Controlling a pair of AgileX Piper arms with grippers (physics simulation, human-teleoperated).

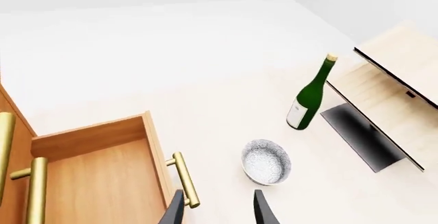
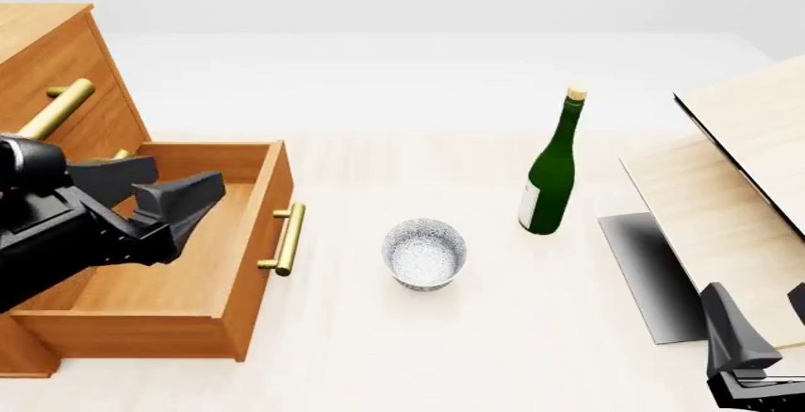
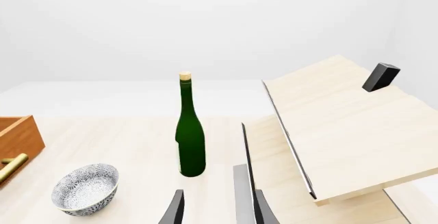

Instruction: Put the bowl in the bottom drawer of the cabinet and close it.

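The white speckled bowl [image 2: 424,254] stands upright on the table, right of the cabinet [image 2: 51,63]; it also shows in both wrist views [image 1: 265,161] [image 3: 85,188]. The bottom drawer [image 2: 188,280] is pulled out, its plain wood box [image 1: 102,172] holding nothing, and its brass handle [image 2: 286,238] faces the bowl. My left gripper [image 2: 170,190] hovers open above the drawer, left of the bowl, with nothing between its fingertips [image 1: 217,211]. My right gripper [image 2: 764,322] is open and low at the near right, well away from the bowl [image 3: 217,211].
A green bottle [image 2: 551,172] stands upright behind and to the right of the bowl. Pale wooden boards [image 2: 730,186] lean at the right side with a dark panel [image 2: 648,271] beneath them. The upper drawers' brass handles [image 2: 57,108] jut out above the left arm.
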